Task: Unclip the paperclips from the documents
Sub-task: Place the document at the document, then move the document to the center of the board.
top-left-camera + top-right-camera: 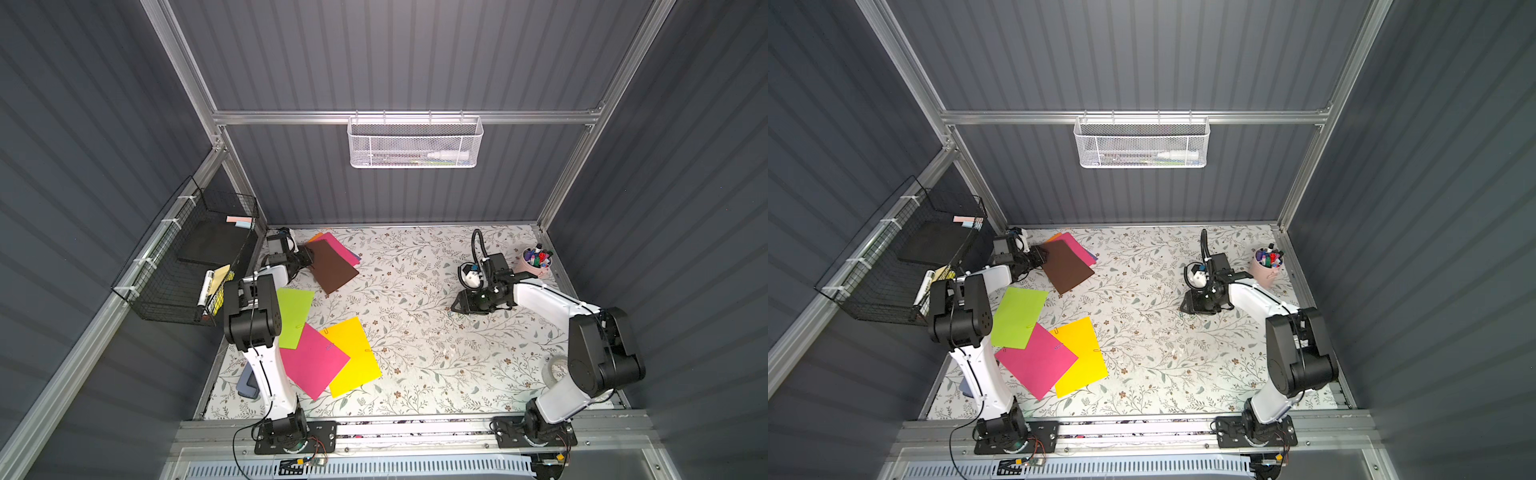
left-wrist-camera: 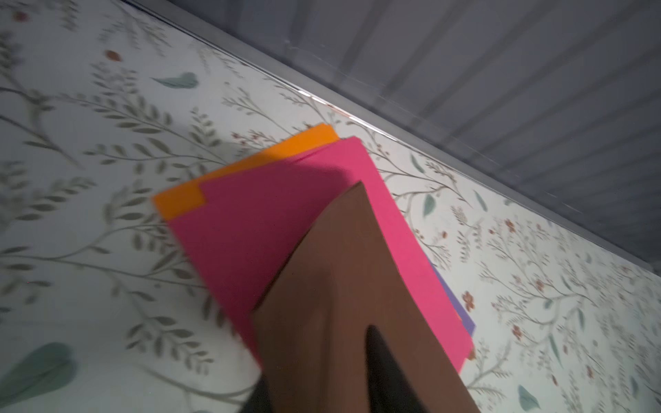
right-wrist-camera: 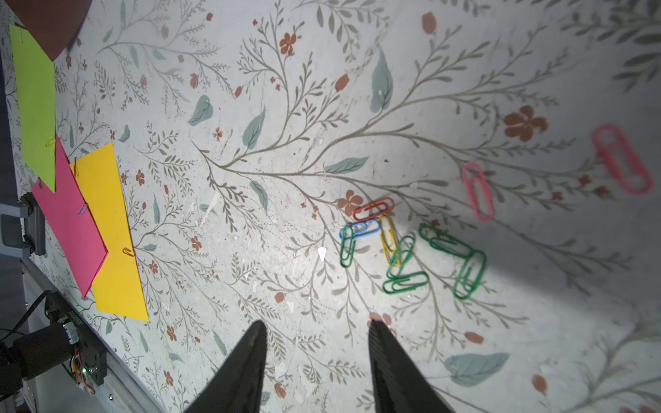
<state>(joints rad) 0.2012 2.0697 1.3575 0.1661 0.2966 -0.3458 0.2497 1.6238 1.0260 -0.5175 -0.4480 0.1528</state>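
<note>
My left gripper [image 1: 309,259] is at the far left, at the corner of a brown document [image 1: 332,268]. In the left wrist view the brown document [image 2: 339,286] lies between its jaws, which stand apart. One dark finger [image 2: 379,357] shows on top of it. Under it lie pink [image 2: 268,221], orange [image 2: 186,203] and purple [image 2: 461,314] sheets. My right gripper [image 3: 316,323] is open and empty above the table, just short of several loose paperclips [image 3: 404,250]. Lime green [image 1: 293,316], magenta [image 1: 311,361] and yellow [image 1: 353,357] documents overlap near the front left. A blue clip [image 3: 83,210] and an orange clip [image 3: 127,251] sit on their edges.
A pink cup of markers [image 1: 536,262] stands at the back right behind my right arm. A tape roll [image 1: 555,368] lies at the right edge. A black wire basket [image 1: 187,257] hangs on the left wall and a white mesh basket [image 1: 415,141] on the back rail.
</note>
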